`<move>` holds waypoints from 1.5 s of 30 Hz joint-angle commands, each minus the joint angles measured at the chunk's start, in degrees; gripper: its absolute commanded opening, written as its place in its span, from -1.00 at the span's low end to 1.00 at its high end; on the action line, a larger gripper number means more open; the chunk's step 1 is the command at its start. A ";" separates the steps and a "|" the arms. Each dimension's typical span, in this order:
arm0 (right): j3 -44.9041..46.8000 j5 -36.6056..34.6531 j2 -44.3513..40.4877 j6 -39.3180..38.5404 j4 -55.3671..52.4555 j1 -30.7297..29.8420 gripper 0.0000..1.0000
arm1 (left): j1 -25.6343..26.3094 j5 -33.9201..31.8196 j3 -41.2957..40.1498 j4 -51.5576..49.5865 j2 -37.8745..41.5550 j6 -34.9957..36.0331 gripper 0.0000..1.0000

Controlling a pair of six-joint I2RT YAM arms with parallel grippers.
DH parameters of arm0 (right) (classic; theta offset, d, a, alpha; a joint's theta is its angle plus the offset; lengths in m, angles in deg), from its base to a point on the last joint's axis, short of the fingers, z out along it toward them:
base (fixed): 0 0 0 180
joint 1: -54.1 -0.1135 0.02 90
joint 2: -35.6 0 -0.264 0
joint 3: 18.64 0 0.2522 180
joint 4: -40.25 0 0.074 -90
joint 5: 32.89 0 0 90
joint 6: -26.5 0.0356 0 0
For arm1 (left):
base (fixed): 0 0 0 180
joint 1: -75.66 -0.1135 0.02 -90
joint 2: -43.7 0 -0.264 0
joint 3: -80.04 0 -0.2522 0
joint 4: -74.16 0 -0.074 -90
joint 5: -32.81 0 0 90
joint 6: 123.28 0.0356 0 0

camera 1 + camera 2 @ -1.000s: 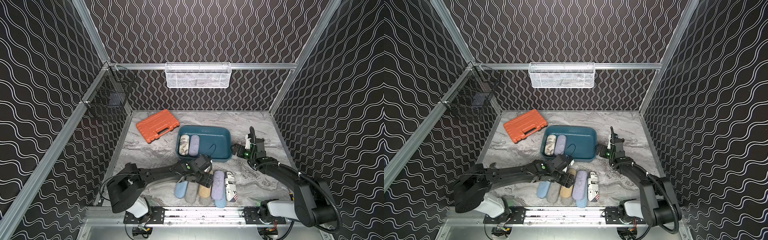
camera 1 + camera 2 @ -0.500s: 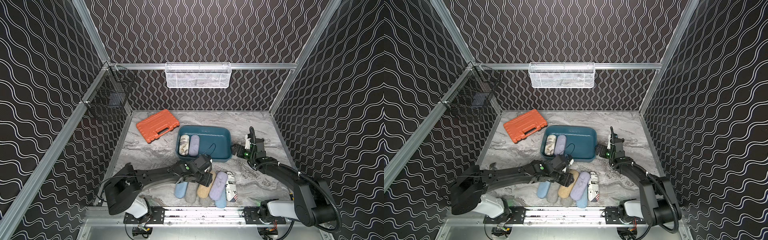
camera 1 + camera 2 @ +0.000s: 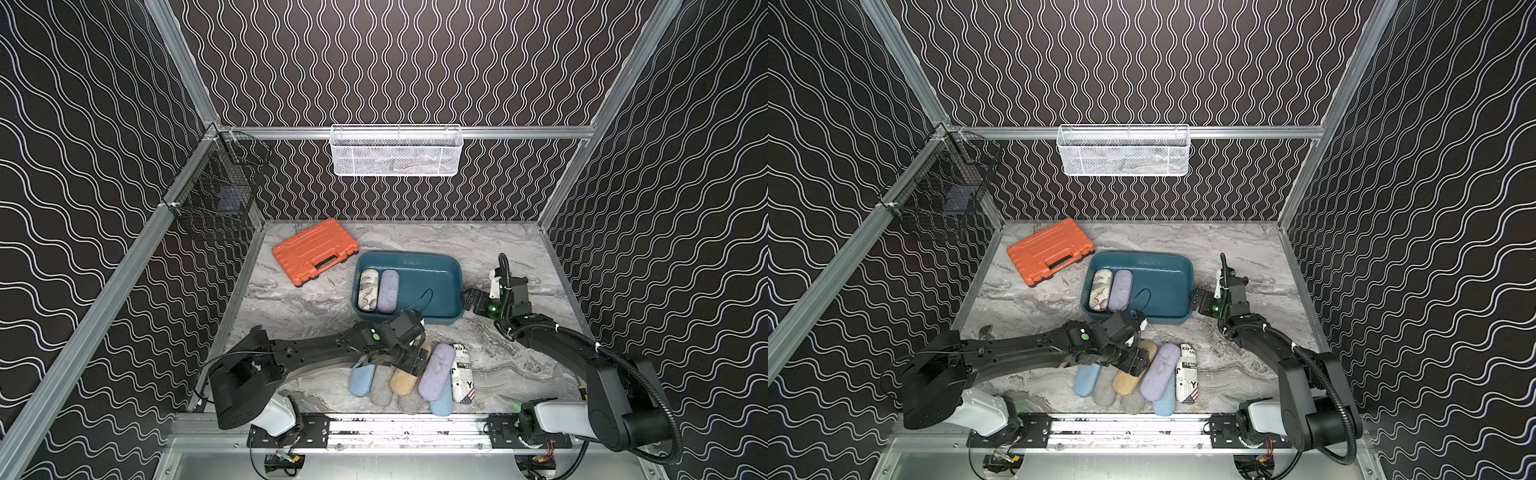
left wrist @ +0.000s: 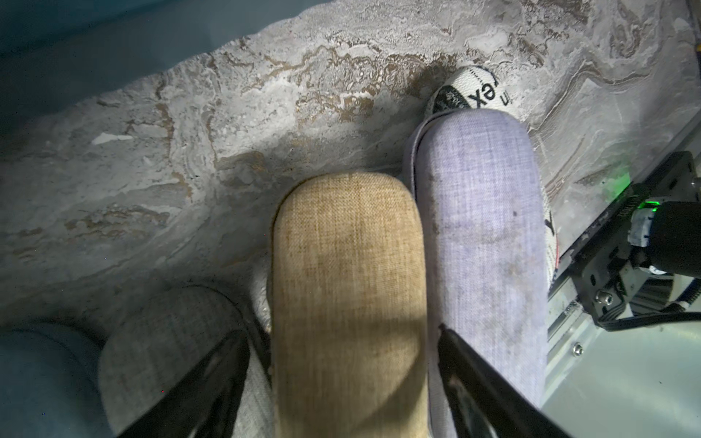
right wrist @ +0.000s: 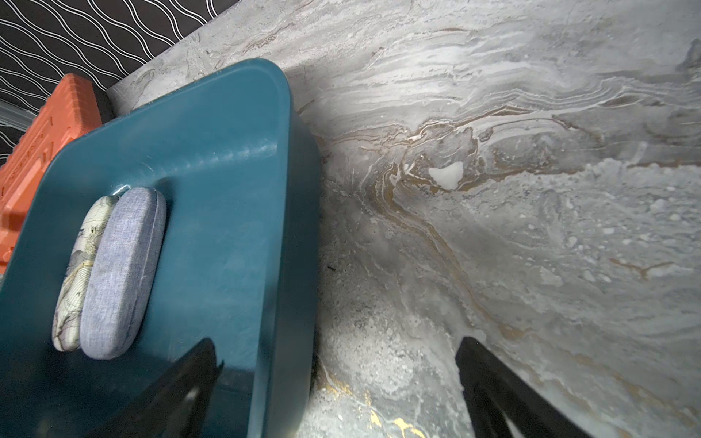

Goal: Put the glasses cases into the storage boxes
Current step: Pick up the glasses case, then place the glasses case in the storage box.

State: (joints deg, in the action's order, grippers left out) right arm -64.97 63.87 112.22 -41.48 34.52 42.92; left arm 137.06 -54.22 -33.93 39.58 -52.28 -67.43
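Reaching low over the heap at the front edge of the marble table (image 3: 498,249), the left gripper (image 4: 341,332) has its fingers spread astride the tan case (image 4: 349,288), one on each side. A thin gap shows on both sides, so the claw stands open and is not squeezing anything. The tan case lies in a tight row, with a grey case (image 4: 170,341) touching it on one side and a lavender case (image 4: 481,235) on the other. A newsprint case (image 3: 463,372) lies just beyond the lavender one. In both top views a light blue case (image 3: 360,379) sits at the left end of the row. A second light blue case (image 3: 441,404) pokes out from under the lavender one's near end.

Further back stands the teal tray (image 3: 436,274). It holds a map-printed case (image 3: 368,289) and a greyish-lavender case (image 3: 387,290), side by side and touching, against its left wall. The right gripper (image 5: 337,360) is spread wide and empty, astride the tray's right wall, one finger over the tray's floor and one over the table. An orange tool case (image 3: 316,256) lies behind and to the left of the tray.
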 commanded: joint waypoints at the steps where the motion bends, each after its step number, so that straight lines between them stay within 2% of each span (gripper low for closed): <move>1: 0.15 0.44 -0.07 0.64 1.70 -0.02 0.99 | 0.37 -0.71 0.30 0.98 -0.53 0.56 0.64; 9: 0.22 0.53 0.11 0.65 1.99 -0.05 0.99 | 1.37 -2.42 0.61 0.37 -2.01 0.75 0.62; 18: 0.33 0.53 0.11 0.74 1.95 -0.04 1.00 | 2.14 -4.34 1.77 -1.45 -0.85 1.04 0.31; 27: 0.17 0.79 0.37 0.83 2.02 -0.06 1.00 | 2.16 -7.58 5.62 -7.24 3.52 2.48 0.29; 31: 0.15 0.80 0.07 0.74 1.98 -0.04 1.00 | 1.67 -9.92 10.12 -10.28 5.16 4.40 0.29; 36: -0.19 0.62 0.25 0.65 1.69 0.00 1.00 | -4.03 -5.04 14.68 -5.59 4.56 5.69 0.29; 40: -0.01 0.40 -0.49 0.48 1.44 0.04 1.00 | -7.62 -6.86 21.54 -4.80 -1.18 8.62 0.32; 45: -0.13 0.23 -0.40 0.40 1.36 0.02 0.99 | -13.18 -6.20 28.31 -1.85 -8.83 8.18 0.32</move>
State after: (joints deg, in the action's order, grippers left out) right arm -64.73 64.27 111.96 -41.48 34.54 42.92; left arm 125.57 -60.12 -8.38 33.66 -58.62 -60.15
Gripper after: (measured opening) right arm 0.998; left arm 0.661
